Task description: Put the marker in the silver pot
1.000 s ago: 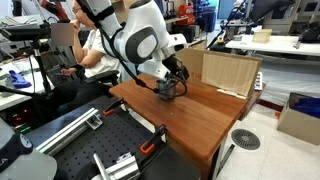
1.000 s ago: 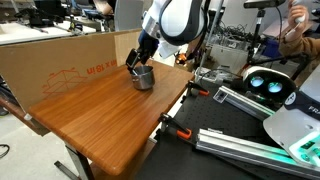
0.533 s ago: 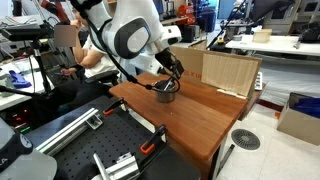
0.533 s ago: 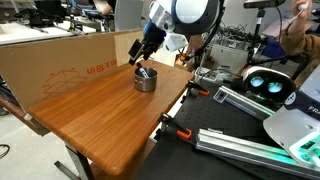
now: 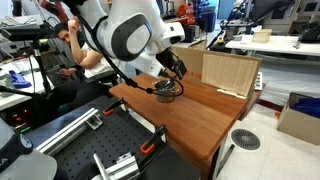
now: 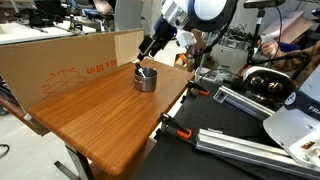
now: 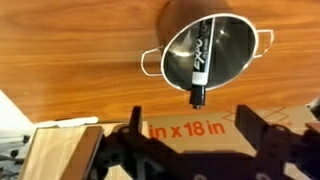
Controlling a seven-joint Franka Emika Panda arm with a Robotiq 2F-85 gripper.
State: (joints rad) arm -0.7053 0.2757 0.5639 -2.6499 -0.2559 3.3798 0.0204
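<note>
The silver pot [image 7: 205, 48] stands on the wooden table and shows in both exterior views [image 5: 166, 90] [image 6: 145, 79]. The marker [image 7: 198, 62], dark with a whitish section, lies inside the pot, its dark tip leaning over the rim; it also shows in an exterior view [image 6: 143, 71]. My gripper [image 7: 192, 130] is open and empty, raised above the pot and apart from it. It shows in both exterior views [image 5: 176, 64] [image 6: 155, 43].
A cardboard sheet printed "in x 18 in" [image 7: 190, 128] stands along the table's far side [image 6: 60, 65]. A cardboard box [image 5: 228, 72] sits at the table's end. A person [image 5: 95, 50] sits behind the table. Clamps and rails lie beside the table [image 6: 215, 135].
The gripper has lifted up and away from the pot, leaving the marker inside it.
</note>
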